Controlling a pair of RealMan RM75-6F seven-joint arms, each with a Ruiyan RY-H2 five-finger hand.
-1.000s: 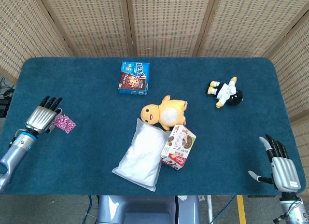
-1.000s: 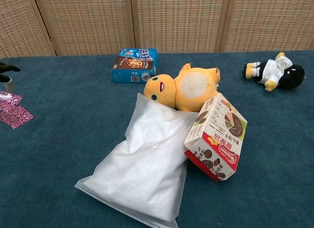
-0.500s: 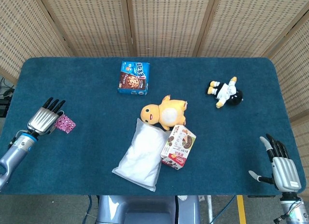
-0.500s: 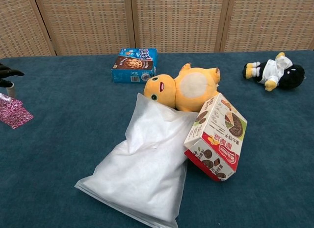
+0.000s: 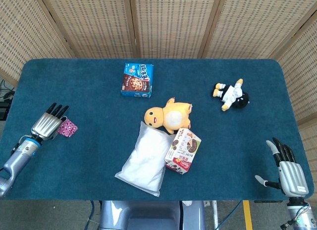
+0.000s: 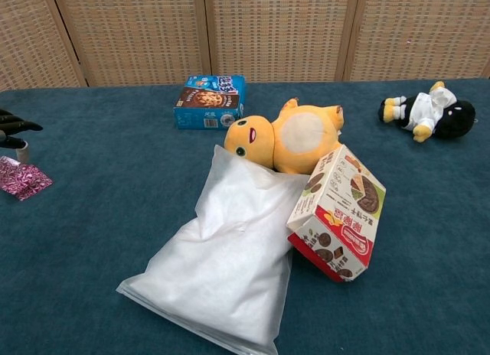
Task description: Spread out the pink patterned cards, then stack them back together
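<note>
Here, the items are listed in descending order of size.

- The table [image 5: 89,155], covered in dark teal cloth, is backed by woven screens [image 5: 168,22].
- A white pillow-like bag [image 5: 144,160] is laid near the centre, towards 6 o'clock.
- A yellow plush toy [image 5: 168,114] is placed at the bag's 1 o'clock, touching its upper end.
- A cookie carton [image 5: 183,150] is seen leaning against the bag at its 3 o'clock.
- A blue snack box [image 5: 137,80] is set at the plush toy's 11 o'clock, apart from it.
- The left hand [image 5: 47,123] is shown at the table's 9 o'clock, fingers extended past the cards; whether they are pressed cannot be told.
- The right hand [image 5: 288,173] is seen at 4 o'clock, fingers spread, nothing held.
- A black-and-white doll [image 5: 231,95] is laid towards 2 o'clock.
- The pink patterned cards [image 5: 68,128] are found together at the left hand's 3 o'clock, close beside its palm.
</note>
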